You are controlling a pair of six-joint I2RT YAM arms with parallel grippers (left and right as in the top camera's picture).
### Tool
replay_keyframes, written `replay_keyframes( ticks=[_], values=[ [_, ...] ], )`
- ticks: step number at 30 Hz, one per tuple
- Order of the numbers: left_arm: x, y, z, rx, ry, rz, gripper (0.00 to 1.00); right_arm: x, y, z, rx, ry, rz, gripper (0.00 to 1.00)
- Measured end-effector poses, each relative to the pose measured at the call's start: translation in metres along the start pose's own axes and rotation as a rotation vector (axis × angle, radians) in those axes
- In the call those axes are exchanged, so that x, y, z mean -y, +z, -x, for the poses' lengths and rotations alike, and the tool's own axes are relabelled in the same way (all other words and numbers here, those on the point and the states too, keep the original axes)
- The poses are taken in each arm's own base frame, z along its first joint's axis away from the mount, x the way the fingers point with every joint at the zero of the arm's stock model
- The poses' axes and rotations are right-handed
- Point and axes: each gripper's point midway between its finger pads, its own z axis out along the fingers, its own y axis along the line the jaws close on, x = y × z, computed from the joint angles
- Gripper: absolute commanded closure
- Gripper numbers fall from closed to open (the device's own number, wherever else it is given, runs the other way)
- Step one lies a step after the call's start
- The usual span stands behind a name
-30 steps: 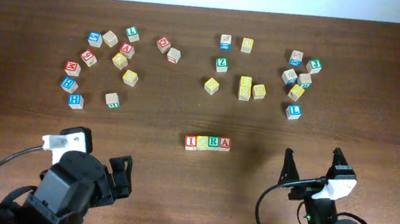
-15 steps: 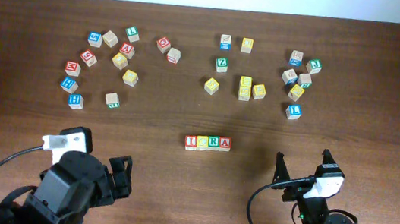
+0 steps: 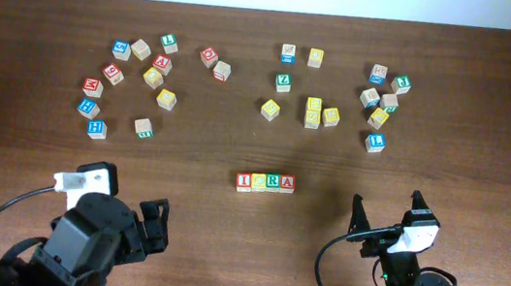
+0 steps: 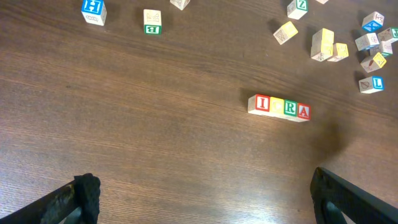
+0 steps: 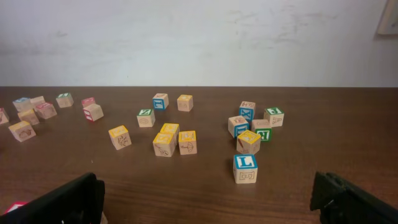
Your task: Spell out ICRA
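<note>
Four cubes stand side by side in one row (image 3: 265, 181) at the table's middle front, reading I (image 4: 261, 103), C (image 4: 276, 106), R (image 4: 290, 108), A (image 4: 303, 111) from left to right. My left gripper (image 4: 203, 186) is open and empty, well short of the row and to its left; one black finger (image 3: 157, 219) shows from above. On the near right my right gripper (image 3: 386, 210) is open too, holding nothing, with bare wood between its fingers (image 5: 206, 190). Neither gripper touches a cube.
Loose letter cubes lie across the far half of the table: a cluster at the left (image 3: 132, 74), a few in the middle with the green Z cube (image 3: 283, 82), and a cluster at the right with the blue L cube (image 3: 375, 142). A white wall (image 5: 199, 37) stands behind the table.
The right arm has lowered a little and shifted slightly left, then held still. The left arm and the cubes have not moved.
</note>
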Motion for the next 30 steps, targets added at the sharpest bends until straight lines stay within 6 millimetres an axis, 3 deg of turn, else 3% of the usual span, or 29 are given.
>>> replay_keyframes(
  ticks=[9, 14, 19, 24, 30],
  values=[
    [0.000, 0.000, 0.000, 0.000, 0.000, 0.000, 0.01, 0.000, 0.000, 0.000, 0.000, 0.000, 0.000, 0.02],
    [-0.019, -0.001, -0.019, -0.078, 0.030, 0.075, 0.01, 0.000, 0.000, 0.000, 0.000, 0.001, 0.000, 0.02],
    [-0.015, 0.000, -0.016, -0.063, 0.030, 0.060, 0.01, 0.000, 0.000, 0.000, 0.000, 0.001, 0.000, 0.02],
    [0.015, 0.022, 0.013, 0.094, 0.190, -0.127, 0.01, 0.000, 0.000, 0.000, 0.000, 0.000, 0.000, 0.02],
    [0.000, 0.045, -0.004, 0.257, 0.262, -0.209, 0.01, 0.000, 0.000, 0.000, 0.000, 0.000, 0.000, 0.02]
  ],
)
